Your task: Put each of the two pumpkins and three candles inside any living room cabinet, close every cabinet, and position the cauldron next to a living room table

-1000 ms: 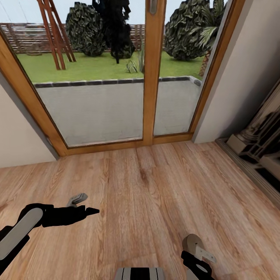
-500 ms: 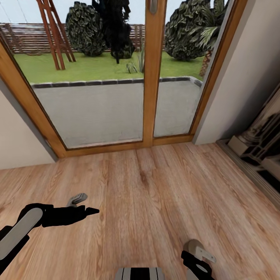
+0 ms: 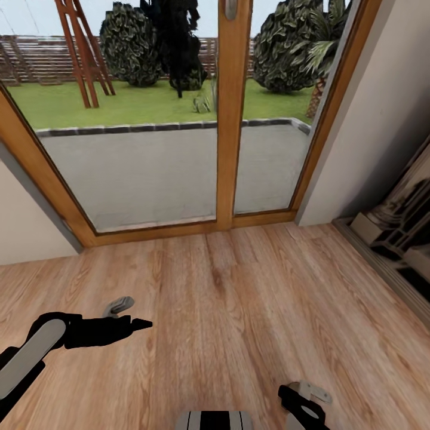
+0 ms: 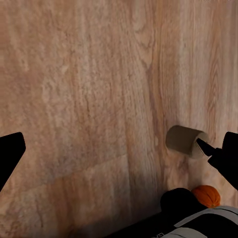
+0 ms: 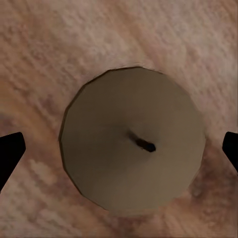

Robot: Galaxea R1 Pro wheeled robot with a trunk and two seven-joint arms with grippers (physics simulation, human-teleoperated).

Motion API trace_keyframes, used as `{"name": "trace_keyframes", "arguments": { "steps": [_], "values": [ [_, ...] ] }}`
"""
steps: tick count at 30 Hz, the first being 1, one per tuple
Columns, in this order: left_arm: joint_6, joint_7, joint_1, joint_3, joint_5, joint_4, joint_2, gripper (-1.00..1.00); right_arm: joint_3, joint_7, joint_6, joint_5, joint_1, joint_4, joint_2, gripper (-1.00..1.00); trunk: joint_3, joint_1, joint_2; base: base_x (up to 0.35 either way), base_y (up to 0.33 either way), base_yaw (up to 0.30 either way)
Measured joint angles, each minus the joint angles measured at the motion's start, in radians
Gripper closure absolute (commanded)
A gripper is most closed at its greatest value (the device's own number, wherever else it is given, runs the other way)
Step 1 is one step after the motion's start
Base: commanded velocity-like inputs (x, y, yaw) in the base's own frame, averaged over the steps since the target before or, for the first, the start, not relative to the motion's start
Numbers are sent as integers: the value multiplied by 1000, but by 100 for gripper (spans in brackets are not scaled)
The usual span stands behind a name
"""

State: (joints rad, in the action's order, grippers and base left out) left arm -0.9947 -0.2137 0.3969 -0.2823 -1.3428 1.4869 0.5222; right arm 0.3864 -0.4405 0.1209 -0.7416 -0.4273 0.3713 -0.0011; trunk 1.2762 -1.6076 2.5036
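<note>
The robot stands on a wooden floor facing a tall glazed door with a warm wood frame; beyond the glass lie a grey patio, a lawn and dark shrubs. At the right edge of the head view sits a pale carved piece of stonework against the wall.

The left claw hangs low over the boards at the left, its black arm reaching in from the corner. In the left wrist view its two dark fingertips stand far apart at opposite edges with nothing between them, so it is wide open and empty.

The right claw is down at the bottom edge of the head view, pointing at the floor. Through the right wrist view a candle stands upright on the boards directly beneath it, seen from above as a round pale disc with a short dark wick at its middle. The black fingertips sit out at either side of the candle, spread wider than it and not touching it.

The left wrist view catches that candle from the side as a short cylinder on the floor, and close by an orange pumpkin peeps out behind the robot's dark body.
</note>
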Motion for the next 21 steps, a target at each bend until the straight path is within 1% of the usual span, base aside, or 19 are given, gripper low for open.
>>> {"name": "trace_keyframes", "arguments": {
  "steps": [3,11,13,15,16,19,21],
  "values": [
    [0,0,0,0,0,0,0,-100,0,0,0,0,0,0,0,-100,0,0,0,93,-106,0],
    [0,1,0,2,-1,-1,1,-100,0,1,0,1,0,0,0,-100,0,0,0,11,-13,0],
    [0,1,0,3,-1,-1,1,-100,0,1,0,0,0,0,0,-100,8,-1,0,0,0,0],
    [0,1,0,3,-8,0,2,-100,0,2,0,0,0,0,0,-100,15,-2,1,0,0,0],
    [0,1,0,3,-22,0,3,-100,0,2,1,1,0,0,0,-100,15,-2,1,0,0,0],
    [0,1,0,3,-45,0,6,-100,0,2,1,1,0,0,0,-100,15,-2,1,0,0,0],
    [0,1,0,3,-51,0,7,-100,0,2,1,0,0,0,0,-100,23,-3,1,0,0,0]
  ]
}}
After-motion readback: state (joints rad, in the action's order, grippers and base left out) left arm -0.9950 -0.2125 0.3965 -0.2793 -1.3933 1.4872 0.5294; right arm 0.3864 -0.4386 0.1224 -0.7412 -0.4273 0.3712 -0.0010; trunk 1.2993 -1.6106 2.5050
